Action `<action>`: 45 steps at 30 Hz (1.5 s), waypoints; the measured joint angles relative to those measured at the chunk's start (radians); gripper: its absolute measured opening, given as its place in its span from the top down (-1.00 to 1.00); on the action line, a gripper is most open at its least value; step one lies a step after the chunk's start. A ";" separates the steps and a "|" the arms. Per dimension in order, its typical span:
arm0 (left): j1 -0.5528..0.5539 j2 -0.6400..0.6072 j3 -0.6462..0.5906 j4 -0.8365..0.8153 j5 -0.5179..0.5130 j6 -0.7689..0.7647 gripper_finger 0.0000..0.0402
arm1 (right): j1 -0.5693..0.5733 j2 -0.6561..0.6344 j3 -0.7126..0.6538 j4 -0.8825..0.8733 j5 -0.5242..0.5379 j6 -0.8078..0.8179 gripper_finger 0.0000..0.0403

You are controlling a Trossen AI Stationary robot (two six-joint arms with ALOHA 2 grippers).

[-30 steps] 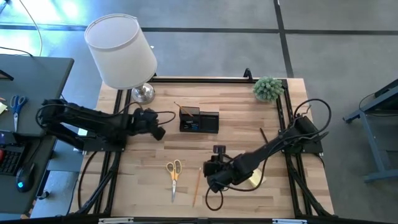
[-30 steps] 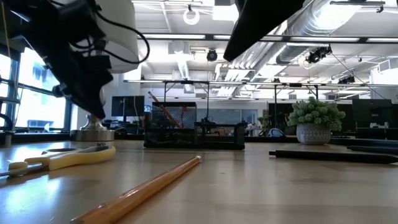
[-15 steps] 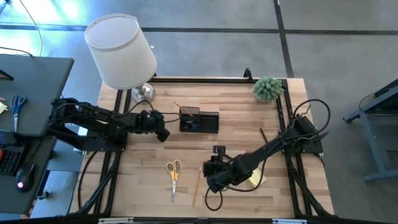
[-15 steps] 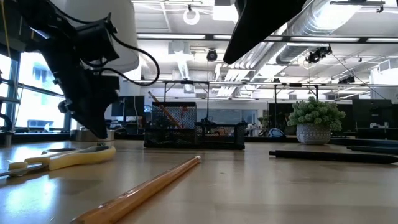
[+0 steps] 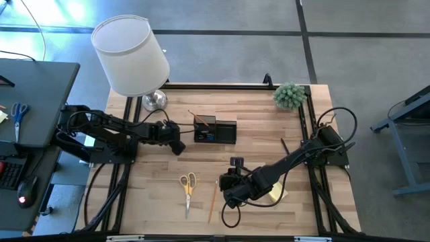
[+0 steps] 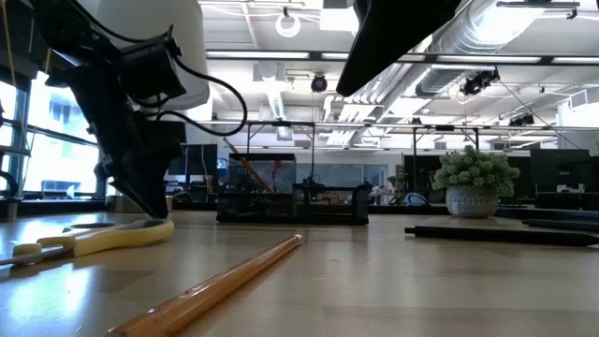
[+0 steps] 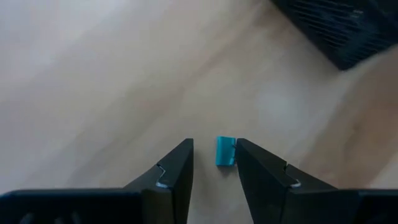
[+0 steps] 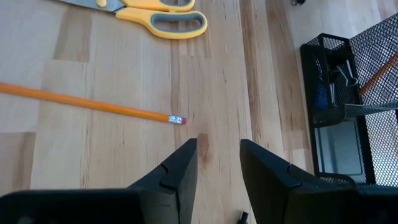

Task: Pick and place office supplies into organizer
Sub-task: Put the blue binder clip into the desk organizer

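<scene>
Two dark fingers (image 8: 180, 177) of the right gripper (image 8: 219, 163) are seen parted, with bare wooden table (image 8: 93, 149) showing in the gap between them. Just beyond the fingertips, a yellow pencil (image 8: 87, 103) is laid flat, its eraser end nearest the gripper. Farther off, the yellow-handled scissors (image 8: 158, 15) are laid on the wood. To one side, the black mesh organizer (image 8: 339, 112) is seen, with dark clips (image 8: 339, 74) in one compartment.

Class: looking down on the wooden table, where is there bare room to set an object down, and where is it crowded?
Bare wood lies between the organizer and the plant, and at the front left corner beside the scissors. It is crowded around the right gripper, pencil and sticky notes.
</scene>
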 joint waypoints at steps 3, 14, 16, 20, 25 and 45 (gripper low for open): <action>0.000 -0.001 0.001 0.002 0.049 0.002 0.44 | 0.000 0.000 0.000 -0.003 0.000 0.000 0.43; -0.049 0.000 0.001 0.025 0.078 0.061 0.66 | 0.000 0.000 0.000 -0.003 0.000 -0.001 0.43; -0.048 0.000 0.004 0.024 0.089 0.074 0.78 | 0.000 0.000 0.000 -0.003 0.000 -0.002 0.43; -0.047 0.000 0.016 0.022 0.114 0.106 0.97 | 0.000 0.000 0.000 -0.007 0.000 -0.003 0.43; -0.047 -0.015 0.048 0.013 0.184 0.149 0.90 | 0.000 0.000 0.000 -0.025 0.001 -0.003 0.43; -0.163 -0.048 0.183 -0.243 0.054 0.133 0.98 | 0.012 0.000 0.000 -0.057 0.005 0.027 0.43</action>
